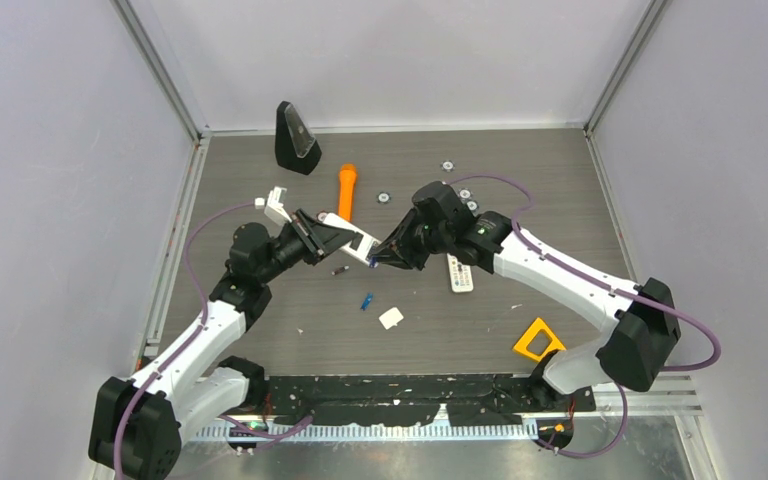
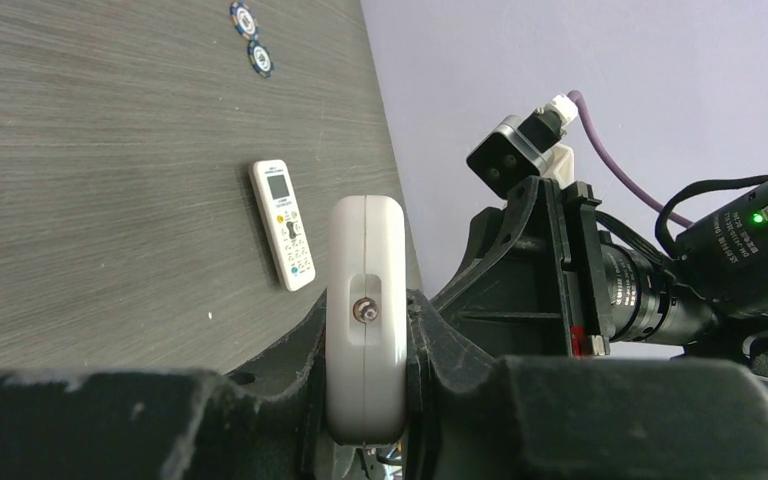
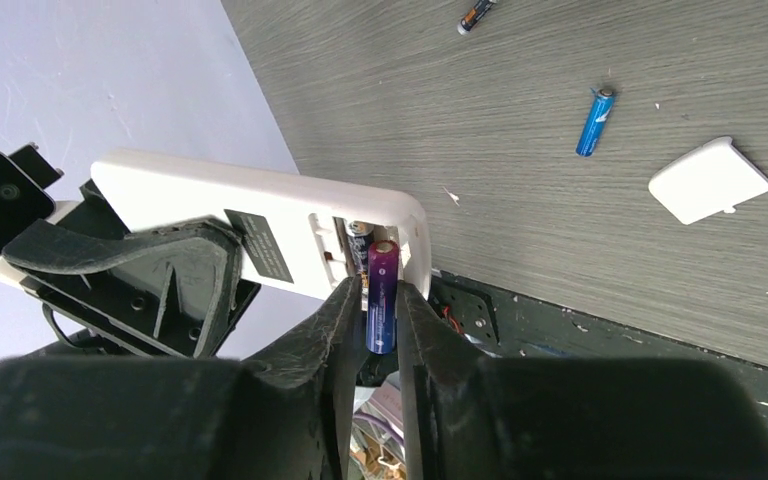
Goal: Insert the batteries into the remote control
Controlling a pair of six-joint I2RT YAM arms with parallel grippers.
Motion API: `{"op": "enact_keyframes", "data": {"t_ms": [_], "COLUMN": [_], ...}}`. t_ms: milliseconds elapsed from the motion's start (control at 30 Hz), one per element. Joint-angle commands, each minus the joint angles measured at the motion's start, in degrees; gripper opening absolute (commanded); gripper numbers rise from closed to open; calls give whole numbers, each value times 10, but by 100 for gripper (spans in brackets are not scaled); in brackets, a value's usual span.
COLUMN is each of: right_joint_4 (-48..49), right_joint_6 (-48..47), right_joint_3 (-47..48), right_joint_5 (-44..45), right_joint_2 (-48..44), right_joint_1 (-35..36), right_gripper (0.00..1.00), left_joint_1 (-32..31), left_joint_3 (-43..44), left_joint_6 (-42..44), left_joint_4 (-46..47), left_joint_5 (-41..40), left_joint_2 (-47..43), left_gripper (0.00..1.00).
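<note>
My left gripper [image 1: 322, 236] is shut on a white remote [image 1: 348, 232], held above the table; the left wrist view shows its end [image 2: 365, 310] clamped between the fingers. In the right wrist view the remote [image 3: 260, 225] shows its open battery bay with one battery lying inside. My right gripper [image 3: 381, 300] is shut on a purple battery [image 3: 381, 295], its top at the bay's edge. It meets the remote in the top view [image 1: 378, 260]. A blue battery [image 3: 595, 122] and a dark battery [image 3: 476, 16] lie on the table; they also show in the top view, blue [image 1: 366, 301] and dark [image 1: 340, 270].
The white battery cover [image 1: 391, 318] lies near the blue battery. A second white remote [image 1: 459, 275] lies under the right arm. An orange torch [image 1: 345, 190], a black stand [image 1: 295, 138], small round discs [image 1: 447, 166] and a yellow piece [image 1: 538, 340] are on the table.
</note>
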Motion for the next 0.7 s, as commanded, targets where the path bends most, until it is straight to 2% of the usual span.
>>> {"op": "enact_keyframes", "data": {"t_ms": [0, 333, 667], "right_joint_4": [-3, 0, 0], "right_joint_6": [23, 27, 16], "right_joint_3": [25, 28, 13], "right_joint_5": [2, -9, -4], "right_joint_2": [10, 7, -35], "right_joint_1": [-6, -7, -15], "right_gripper": [26, 37, 50], "left_joint_1": [-2, -2, -2], "left_joint_3": [27, 29, 50], "left_joint_6": [-14, -27, -45], "left_joint_4": [5, -18, -70], "left_joint_5": [9, -7, -9], "left_joint_2": [-6, 3, 20], "left_gripper": [0, 0, 0]}}
